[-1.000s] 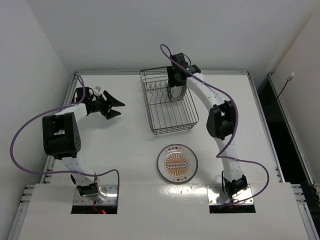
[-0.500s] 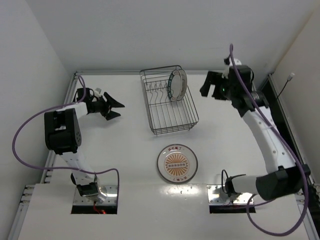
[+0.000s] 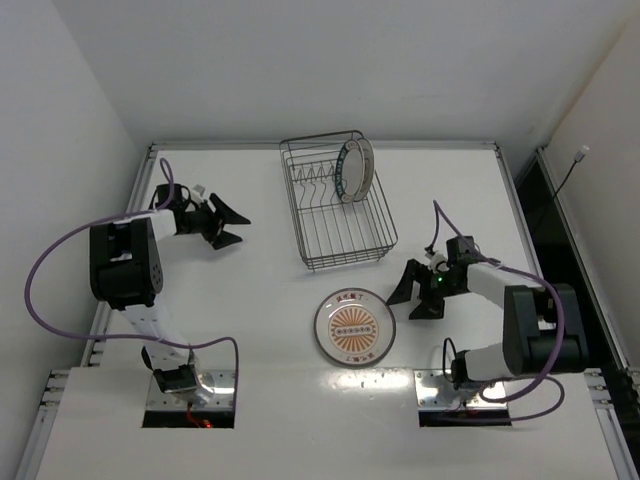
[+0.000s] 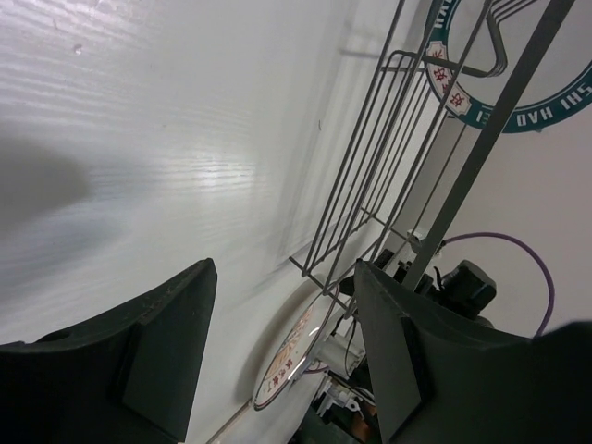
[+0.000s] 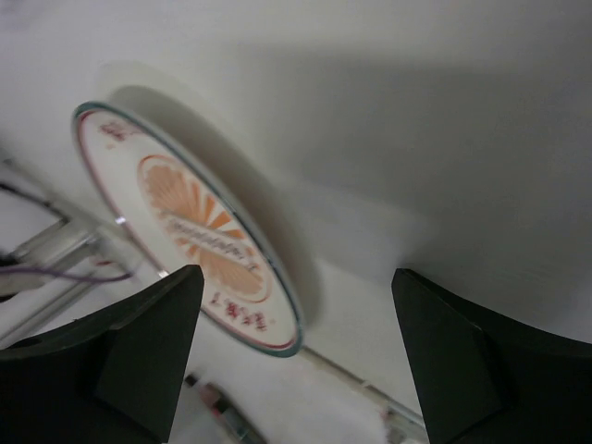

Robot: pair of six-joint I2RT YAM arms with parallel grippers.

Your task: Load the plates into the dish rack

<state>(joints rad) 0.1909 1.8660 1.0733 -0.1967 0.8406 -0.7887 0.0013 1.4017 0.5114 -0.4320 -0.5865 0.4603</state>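
While the sunburst plate (image 3: 354,327) lay flat on the counter (image 3: 250,310), just nearer to me than the dish rack (image 3: 340,225), I had the right fingers (image 3: 412,297) spread wide and low beside its right edge, holding nothing. The teal-rimmed plate (image 3: 354,170) stood upright in the rack's far right corner. The left fingers (image 3: 236,226) hung released too, empty, well left of the rack. My worry was the flat plate. With its rim hugging the counter, a finger could fail to get under it and simply shove it away to the left. It could also pinch only the lip, so that the plate swung and dropped on the lift. I judged that carrying it in might also knock the standing plate if the chosen slot was too close.
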